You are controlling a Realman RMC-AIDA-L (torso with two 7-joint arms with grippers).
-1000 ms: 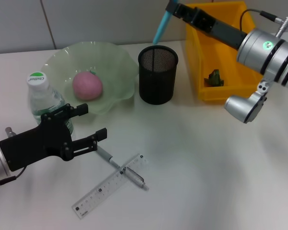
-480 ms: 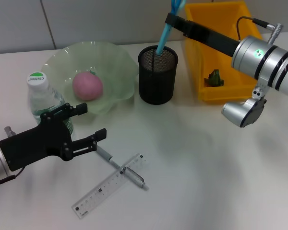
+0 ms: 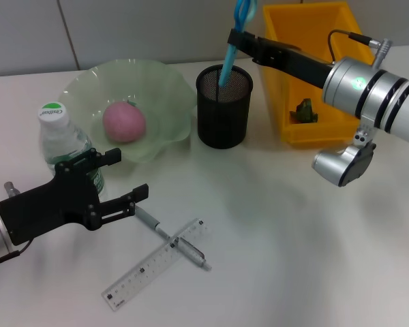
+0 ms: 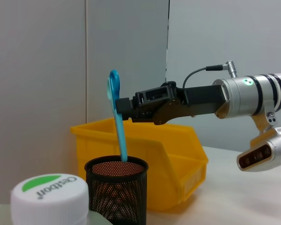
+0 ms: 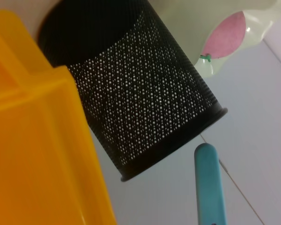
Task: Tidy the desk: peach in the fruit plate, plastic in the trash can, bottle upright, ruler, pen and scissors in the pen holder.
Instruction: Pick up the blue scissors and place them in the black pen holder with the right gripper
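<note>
Blue scissors [image 3: 233,42] are pinched in the right gripper [image 3: 237,37], their long axis near upright with a slight lean, tips well below the jaws and already inside the rim of the black mesh pen holder [image 3: 223,107]. The left gripper [image 3: 126,178], jaws spread and empty, is the nearer arm to the pen [image 3: 172,238] and ruler [image 3: 157,272] lying crossed just beyond its fingertips. Peach [image 3: 124,122] sits in the green plate [image 3: 165,88]; the bottle [image 3: 63,146] stands upright beside the left jaws; the yellow bin [image 3: 301,75] holds a dark green scrap [image 3: 305,111].

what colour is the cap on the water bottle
White with a green top, on the bottle cap; the left wrist view shows it best.
</note>
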